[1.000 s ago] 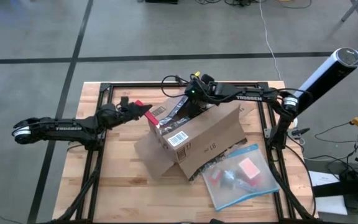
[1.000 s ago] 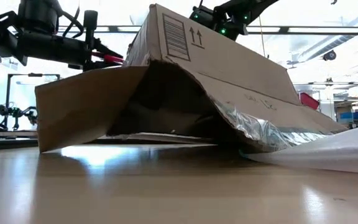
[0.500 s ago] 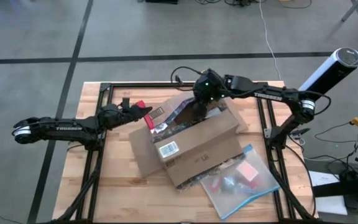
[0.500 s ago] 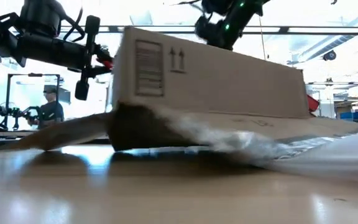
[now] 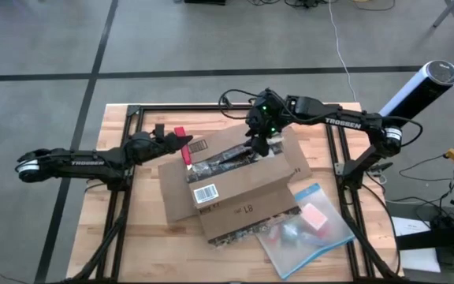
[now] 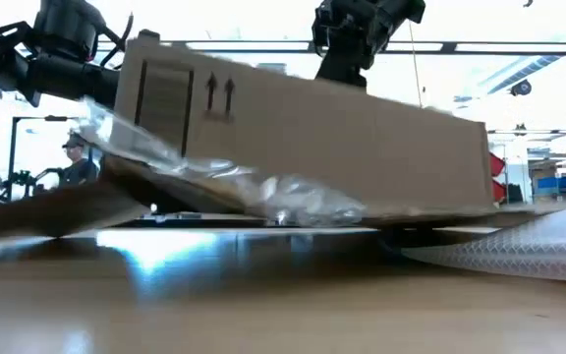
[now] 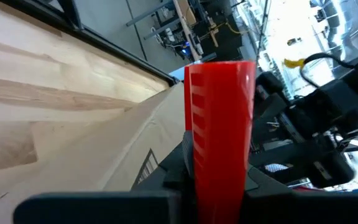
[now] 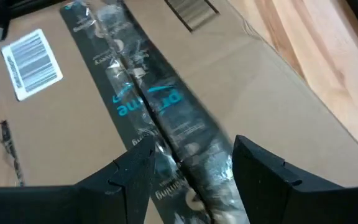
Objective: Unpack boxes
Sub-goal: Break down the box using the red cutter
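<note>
Cardboard box (image 5: 227, 185) sits mid-table, its taped seam under the spread right gripper (image 8: 185, 165); left gripper (image 5: 176, 142) pinches a red tool (image 7: 219, 124). Likely light, stiff; flap edges offer the surest hold.

Two slim black arms with white lettering along the forearms; left gripper (image 5: 181, 142) and right gripper (image 5: 260, 147) matte black; looped black cables, green indicator light.
</note>
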Tool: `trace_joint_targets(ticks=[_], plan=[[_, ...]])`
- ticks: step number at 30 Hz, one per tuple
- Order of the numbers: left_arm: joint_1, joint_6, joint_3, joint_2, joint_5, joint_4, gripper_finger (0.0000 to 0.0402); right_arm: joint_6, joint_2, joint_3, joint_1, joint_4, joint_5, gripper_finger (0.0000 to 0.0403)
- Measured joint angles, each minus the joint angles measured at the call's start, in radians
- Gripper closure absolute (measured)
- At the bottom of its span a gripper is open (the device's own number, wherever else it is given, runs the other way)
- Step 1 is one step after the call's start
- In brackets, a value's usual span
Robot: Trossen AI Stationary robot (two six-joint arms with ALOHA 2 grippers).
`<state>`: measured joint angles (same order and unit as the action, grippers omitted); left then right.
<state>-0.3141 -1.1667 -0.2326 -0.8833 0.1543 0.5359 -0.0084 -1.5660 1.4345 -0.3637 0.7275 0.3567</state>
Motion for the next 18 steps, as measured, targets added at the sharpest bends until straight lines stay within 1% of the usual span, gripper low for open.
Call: trace_joint_targets(ticks=[4,6,11,18], plan=[[0.0,0.0,0.0,0.0,-0.005,-0.014,0.0373,0.044,0.0,0.0,0.011,0.0,0.117,0.0217],[0.0,0.0,0.0,0.0,-0.005,-0.016,0.0373,0.048,-0.008,0.0,0.034,0.003,0.149,0.0217],[0.0,0.0,0.0,0.0,-0.006,-0.016,0.0373,0.005,-0.059,0.0,0.08,0.027,0.156,0.0217],[0.0,-0.001,0.001,0.0,-0.007,-0.013,0.0373,-0.053,-0.154,0.0,0.084,0.037,0.148,0.0217]])
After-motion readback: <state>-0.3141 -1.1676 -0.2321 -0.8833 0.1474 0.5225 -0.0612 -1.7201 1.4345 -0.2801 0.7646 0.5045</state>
